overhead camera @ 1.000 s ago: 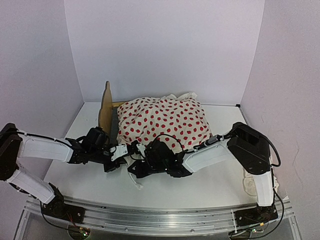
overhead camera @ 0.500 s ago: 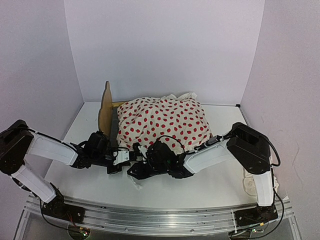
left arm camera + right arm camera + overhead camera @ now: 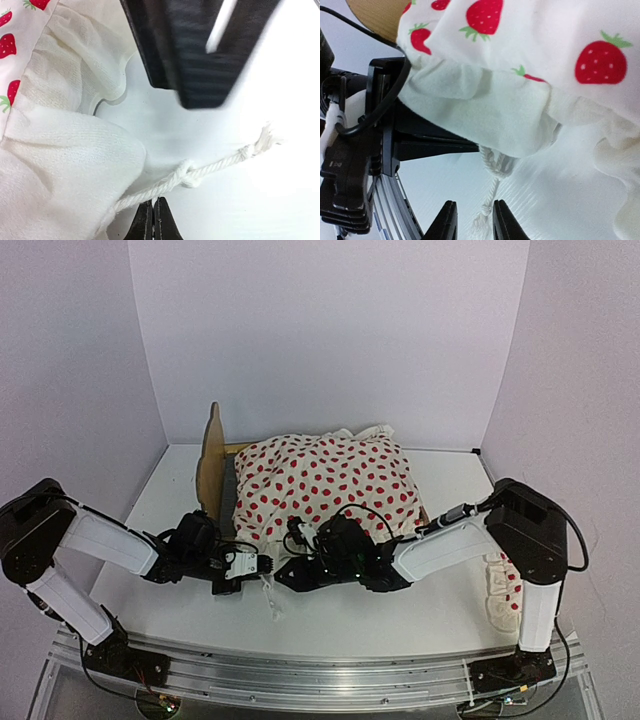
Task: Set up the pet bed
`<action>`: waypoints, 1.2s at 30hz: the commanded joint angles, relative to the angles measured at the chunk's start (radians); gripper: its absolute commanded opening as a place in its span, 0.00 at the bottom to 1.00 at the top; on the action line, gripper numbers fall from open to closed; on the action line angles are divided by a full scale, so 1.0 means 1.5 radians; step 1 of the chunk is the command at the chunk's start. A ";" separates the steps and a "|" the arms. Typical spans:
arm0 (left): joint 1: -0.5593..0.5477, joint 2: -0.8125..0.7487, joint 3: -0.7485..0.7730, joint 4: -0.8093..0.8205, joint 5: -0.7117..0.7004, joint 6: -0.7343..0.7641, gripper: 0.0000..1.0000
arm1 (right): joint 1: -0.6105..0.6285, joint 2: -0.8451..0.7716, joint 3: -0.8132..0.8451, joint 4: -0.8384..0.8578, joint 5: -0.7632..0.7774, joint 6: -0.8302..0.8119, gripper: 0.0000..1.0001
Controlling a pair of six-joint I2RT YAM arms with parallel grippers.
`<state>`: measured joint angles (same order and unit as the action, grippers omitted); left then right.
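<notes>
L fingers [image 3: 145, 226] are sitting pressed together by duvet [image 3: 330, 485] cord [image 3: 200, 173] nr table [image 3: 420, 625] front edge, R fingers [image 3: 448, 222] standing slightly spread w/ cord just beyond the tips.

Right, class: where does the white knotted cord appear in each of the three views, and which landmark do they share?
Top external: cord lies bottom centre on the table, below the duvet.
Left wrist: cord crosses the lower middle, knot central, above the left gripper.
Right wrist: cord hangs bottom centre, above the right gripper.
Shared landmark: the duvet's white ruffled edge.
</notes>
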<state>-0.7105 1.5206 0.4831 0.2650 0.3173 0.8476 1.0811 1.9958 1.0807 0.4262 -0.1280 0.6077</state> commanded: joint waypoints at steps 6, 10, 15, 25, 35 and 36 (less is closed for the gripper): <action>-0.001 0.011 -0.014 0.085 -0.020 0.018 0.00 | -0.006 0.082 0.079 -0.018 0.033 0.005 0.12; -0.001 0.023 -0.016 0.094 -0.009 0.027 0.00 | -0.007 0.106 0.109 -0.016 0.046 -0.016 0.10; 0.001 0.029 -0.014 0.093 -0.012 0.037 0.00 | -0.012 0.104 0.102 -0.012 0.065 -0.011 0.10; 0.001 0.035 -0.012 0.103 -0.012 0.040 0.00 | -0.016 0.128 0.111 -0.013 0.077 -0.026 0.08; 0.002 0.043 -0.008 0.111 -0.010 0.047 0.00 | -0.016 0.164 0.154 0.007 -0.006 -0.035 0.12; 0.002 0.043 -0.008 0.112 -0.010 0.048 0.00 | -0.016 0.164 0.152 0.013 -0.014 -0.034 0.13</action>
<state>-0.7105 1.5742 0.4686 0.3943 0.2935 0.9022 1.0607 2.2134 1.2852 0.4249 -0.0646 0.5603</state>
